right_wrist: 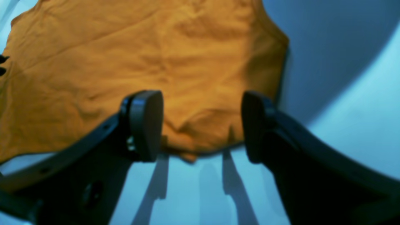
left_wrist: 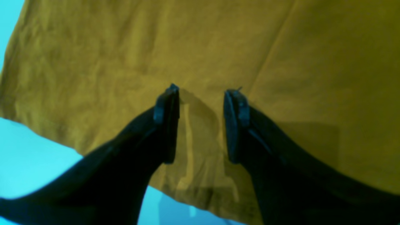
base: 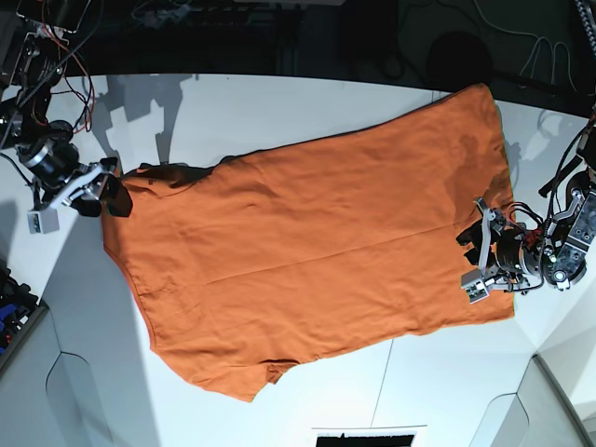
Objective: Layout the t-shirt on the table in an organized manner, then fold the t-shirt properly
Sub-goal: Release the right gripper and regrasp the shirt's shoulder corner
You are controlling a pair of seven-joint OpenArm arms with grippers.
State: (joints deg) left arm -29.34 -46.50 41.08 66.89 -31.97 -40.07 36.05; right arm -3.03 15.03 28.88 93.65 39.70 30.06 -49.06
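lying spread on the white tabletop [base: 279, 102] is the orange t-shirt [base: 307, 251]. left fingers [left_wrist: 201, 93] hover released over its hem. right fingers [right_wrist: 201, 125] move released near its edge.

Loose cables [base: 521, 37] beyond far edge; dark.

Left gripper poised over orange cloth

The left gripper [left_wrist: 201, 93] has its dark jaws parted, tips down above the t-shirt [left_wrist: 218, 47], nothing pinched between them. The wrinkled fabric fills most of the view; the table [left_wrist: 28, 153] shows at lower left.
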